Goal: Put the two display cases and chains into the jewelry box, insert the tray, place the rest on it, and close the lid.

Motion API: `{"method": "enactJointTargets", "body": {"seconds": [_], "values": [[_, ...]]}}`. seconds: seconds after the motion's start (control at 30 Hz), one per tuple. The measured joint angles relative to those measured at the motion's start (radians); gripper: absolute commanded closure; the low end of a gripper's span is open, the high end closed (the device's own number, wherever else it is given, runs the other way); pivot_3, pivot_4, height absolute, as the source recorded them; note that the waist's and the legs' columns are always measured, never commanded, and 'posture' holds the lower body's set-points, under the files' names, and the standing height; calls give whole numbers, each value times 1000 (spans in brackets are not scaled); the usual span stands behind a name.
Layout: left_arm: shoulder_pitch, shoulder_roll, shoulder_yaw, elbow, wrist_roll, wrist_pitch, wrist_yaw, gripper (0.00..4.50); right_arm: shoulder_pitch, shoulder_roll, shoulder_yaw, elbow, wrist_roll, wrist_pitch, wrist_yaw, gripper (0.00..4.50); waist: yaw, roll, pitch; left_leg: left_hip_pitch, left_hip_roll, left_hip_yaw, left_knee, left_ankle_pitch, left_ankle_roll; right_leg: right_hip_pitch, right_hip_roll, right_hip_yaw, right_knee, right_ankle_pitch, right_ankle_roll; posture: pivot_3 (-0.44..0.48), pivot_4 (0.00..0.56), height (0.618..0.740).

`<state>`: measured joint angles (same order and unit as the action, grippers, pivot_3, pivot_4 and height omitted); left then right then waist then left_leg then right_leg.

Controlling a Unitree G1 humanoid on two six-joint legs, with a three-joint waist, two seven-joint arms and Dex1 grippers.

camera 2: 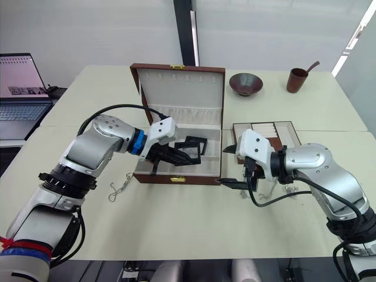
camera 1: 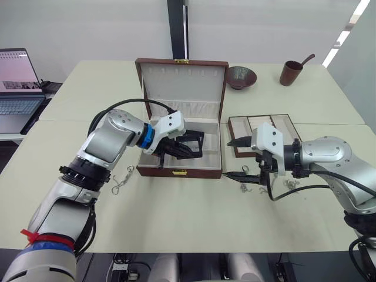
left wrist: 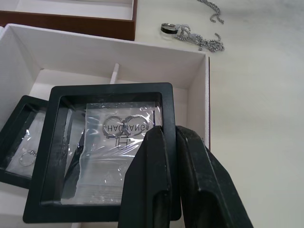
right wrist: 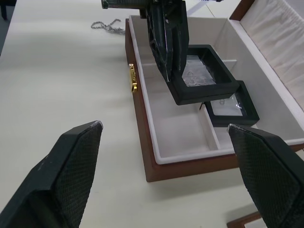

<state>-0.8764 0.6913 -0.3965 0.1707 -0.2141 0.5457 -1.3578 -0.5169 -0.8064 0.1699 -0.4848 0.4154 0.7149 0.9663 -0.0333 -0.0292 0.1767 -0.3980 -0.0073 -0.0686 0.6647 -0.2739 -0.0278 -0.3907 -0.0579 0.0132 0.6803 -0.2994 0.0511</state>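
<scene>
The jewelry box (camera 1: 180, 171) stands open in the middle of the table, its lid (camera 1: 183, 76) upright behind it. My left gripper (camera 1: 175, 147) is shut on the edge of one black-framed display case (left wrist: 109, 142), holding it tilted over the box's cream inside. The other display case (right wrist: 233, 107) lies flat in a compartment beneath it. One chain (camera 1: 122, 179) lies on the table left of the box. More chains (left wrist: 209, 41) and a ring (left wrist: 168, 28) lie right of the box. The tray (camera 1: 264, 124) sits to the box's right. My right gripper (camera 1: 228, 158) hangs open by the box's right front corner, empty.
A dark bowl (camera 1: 241, 76) and a brown cup with a spoon (camera 1: 291, 73) stand at the table's far right. A laptop (camera 1: 17, 88) sits on a separate desk to the left. Bare table (camera 1: 188, 223) lies in front of the box.
</scene>
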Motion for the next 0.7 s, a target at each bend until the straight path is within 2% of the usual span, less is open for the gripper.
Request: {"method": "enactJointTargets", "body": {"seconds": [0.7], "values": [[20,-28,-29,-11,60,-22,-45,4481,5,-1,0,-1,0,14,-20,0,1,0,0,0,0,-1,0,0,0,1,0,0,0,0,0,0,150,733]]}}
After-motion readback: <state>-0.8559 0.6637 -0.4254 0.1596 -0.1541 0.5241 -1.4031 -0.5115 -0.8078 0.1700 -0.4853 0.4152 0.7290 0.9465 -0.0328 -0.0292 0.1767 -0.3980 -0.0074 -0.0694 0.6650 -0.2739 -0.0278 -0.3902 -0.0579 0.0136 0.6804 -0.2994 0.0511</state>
